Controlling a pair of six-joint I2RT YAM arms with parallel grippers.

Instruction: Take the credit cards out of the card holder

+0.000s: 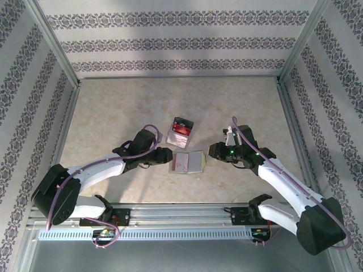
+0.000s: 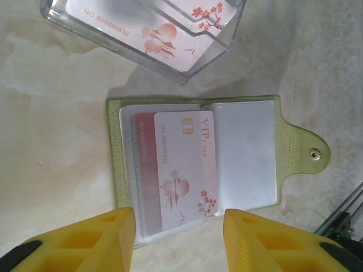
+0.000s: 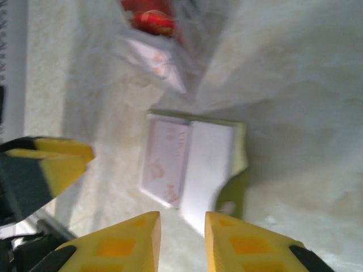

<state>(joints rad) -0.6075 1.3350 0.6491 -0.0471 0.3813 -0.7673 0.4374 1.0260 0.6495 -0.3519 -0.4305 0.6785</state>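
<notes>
The card holder (image 1: 199,161) lies open on the table between both grippers, pale sleeves up, yellow-green rim and snap tab (image 2: 296,148) showing. In its left clear sleeve sits a pale pink card (image 2: 184,170) printed "VIP", and a red card (image 2: 144,170) sticks out from under it. The dark grey card is in the clear plastic box beyond the holder. My left gripper (image 2: 180,238) hovers open just short of the holder's near edge and holds nothing. My right gripper (image 3: 182,226) is open, with a narrower gap, near the holder's tab side (image 3: 235,187).
A small clear plastic box (image 1: 182,130) with red and black contents stands just beyond the holder, close to it (image 2: 147,34). The left gripper's finger (image 3: 51,164) shows across from the right one. Metal frame rails and patterned walls bound the table.
</notes>
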